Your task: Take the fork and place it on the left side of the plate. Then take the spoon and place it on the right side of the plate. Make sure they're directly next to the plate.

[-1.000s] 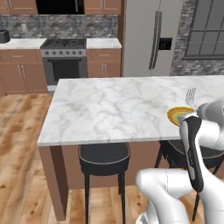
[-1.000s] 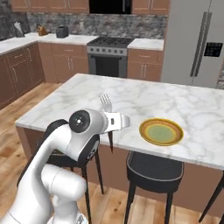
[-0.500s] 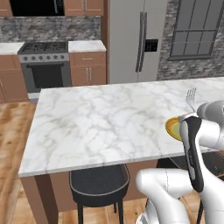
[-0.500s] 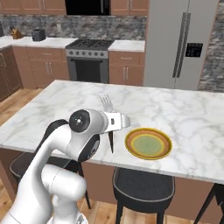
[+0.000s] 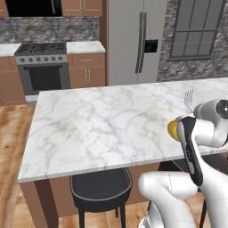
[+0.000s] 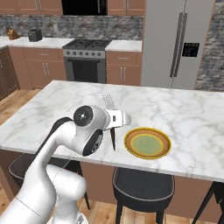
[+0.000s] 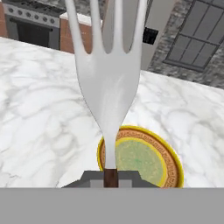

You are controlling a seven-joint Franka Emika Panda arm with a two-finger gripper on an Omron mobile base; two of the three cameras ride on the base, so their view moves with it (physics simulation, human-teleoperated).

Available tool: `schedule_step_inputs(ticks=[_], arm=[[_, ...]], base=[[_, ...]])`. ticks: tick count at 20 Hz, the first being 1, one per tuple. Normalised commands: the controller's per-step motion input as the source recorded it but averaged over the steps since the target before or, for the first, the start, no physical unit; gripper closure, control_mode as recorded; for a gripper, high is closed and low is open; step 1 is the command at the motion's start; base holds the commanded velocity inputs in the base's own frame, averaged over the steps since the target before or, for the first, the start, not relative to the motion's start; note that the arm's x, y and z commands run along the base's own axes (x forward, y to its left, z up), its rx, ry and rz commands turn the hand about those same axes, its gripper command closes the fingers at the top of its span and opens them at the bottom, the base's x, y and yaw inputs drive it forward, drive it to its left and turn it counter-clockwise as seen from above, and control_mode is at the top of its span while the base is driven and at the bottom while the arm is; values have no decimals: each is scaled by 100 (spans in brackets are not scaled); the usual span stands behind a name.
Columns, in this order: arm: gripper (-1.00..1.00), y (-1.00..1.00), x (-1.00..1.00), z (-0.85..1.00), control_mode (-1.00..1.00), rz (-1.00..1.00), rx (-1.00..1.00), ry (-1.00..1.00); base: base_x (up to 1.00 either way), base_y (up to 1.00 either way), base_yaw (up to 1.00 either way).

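The pincer point(image 6: 113, 131) is clamped on the fork point(image 7: 108, 83) by its dark handle, tines up, above the table point(image 5: 98, 129) beside the plate point(image 6: 147, 143). The fork looks light, stiff and slippery, so a handle grip suits it.

Marble island point(image 5: 102, 120), wood floor point(image 5: 11, 133), steel fridge point(image 5: 136, 42)
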Motion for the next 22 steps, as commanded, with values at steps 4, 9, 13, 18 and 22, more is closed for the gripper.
schedule_step_inputs(ticks=[4, 9, 13, 18, 22], arm=[[100, 19, 100, -29, -100, -4, 0, 40], [100, 18, 88, -47, -100, 0, 0, 45], [100, 19, 58, -63, -100, 0, 0, 33], [100, 11, 22, -67, -100, 0, 1, 15], [100, 0, 0, -60, -100, -1, 5, 1]], base=[[0, 0, 0], [0, 0, 0], [0, 0, 0], [0, 0, 0], [0, 0, 0]])
